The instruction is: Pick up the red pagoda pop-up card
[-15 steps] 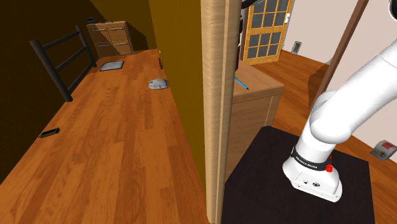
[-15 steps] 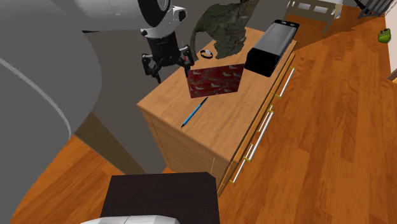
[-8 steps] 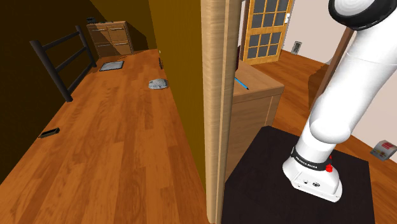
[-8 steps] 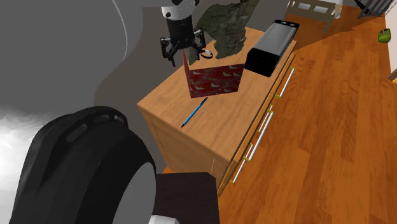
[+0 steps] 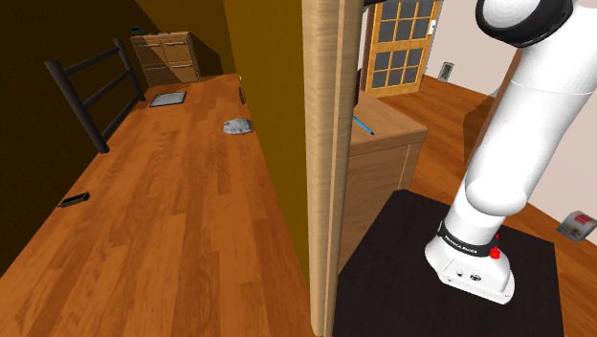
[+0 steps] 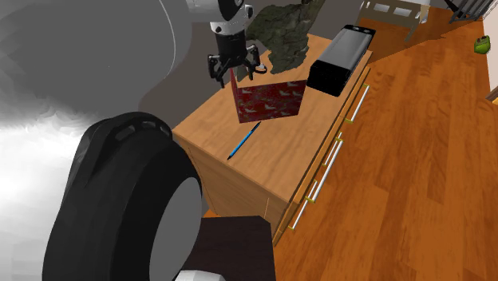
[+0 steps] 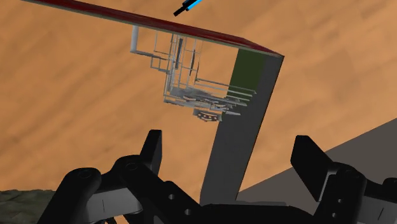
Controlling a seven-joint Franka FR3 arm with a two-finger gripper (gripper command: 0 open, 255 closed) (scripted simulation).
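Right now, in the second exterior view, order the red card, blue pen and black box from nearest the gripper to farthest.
1. red card: directly under the gripper, standing on the dresser.
2. blue pen: flat on the dresser, beyond the card toward the view's bottom.
3. black box: at the dresser's end, toward the view's upper right.

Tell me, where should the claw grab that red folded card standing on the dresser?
Probably the top edge of one upright panel, coming straight down from above. The card stands open on the dresser, so each thin panel offers two flat faces to pinch. The open gripper hangs over that panel; keep clear of the pop-up structure inside the fold.
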